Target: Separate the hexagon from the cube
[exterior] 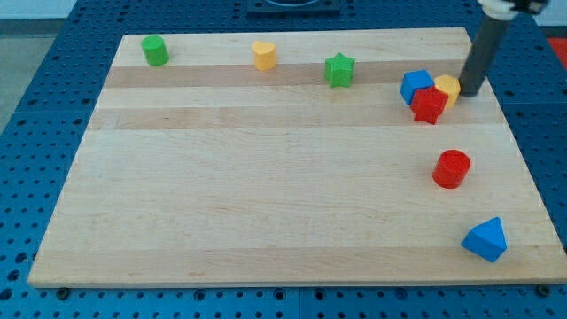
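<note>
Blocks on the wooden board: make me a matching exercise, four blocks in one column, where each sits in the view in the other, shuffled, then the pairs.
1. green star
2. blue triangular block
3. green cylinder
4. red cylinder

A. top left corner
B. bottom right corner
C. right side, below the cluster
D. top edge, middle

Pairs: 1-D, 2-B, 3-A, 4-C

One camera looks down obliquely at the whole wooden board (266,204)
</note>
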`<state>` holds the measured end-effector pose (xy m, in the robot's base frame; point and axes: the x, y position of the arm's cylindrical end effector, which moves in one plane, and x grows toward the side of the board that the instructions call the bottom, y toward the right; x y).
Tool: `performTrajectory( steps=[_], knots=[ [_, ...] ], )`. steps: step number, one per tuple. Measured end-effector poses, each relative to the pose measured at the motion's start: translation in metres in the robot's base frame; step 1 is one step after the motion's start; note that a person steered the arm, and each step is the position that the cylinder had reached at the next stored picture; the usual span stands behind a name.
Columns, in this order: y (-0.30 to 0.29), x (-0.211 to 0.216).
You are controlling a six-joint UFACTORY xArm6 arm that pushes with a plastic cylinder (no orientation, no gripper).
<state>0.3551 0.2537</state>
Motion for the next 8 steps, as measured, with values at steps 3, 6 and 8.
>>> performTrajectory(
  steps=[3, 6, 8],
  knots=[
    [-0.02, 0.004],
    [-0.024, -0.043],
    [-0.079, -0.027]
  ],
)
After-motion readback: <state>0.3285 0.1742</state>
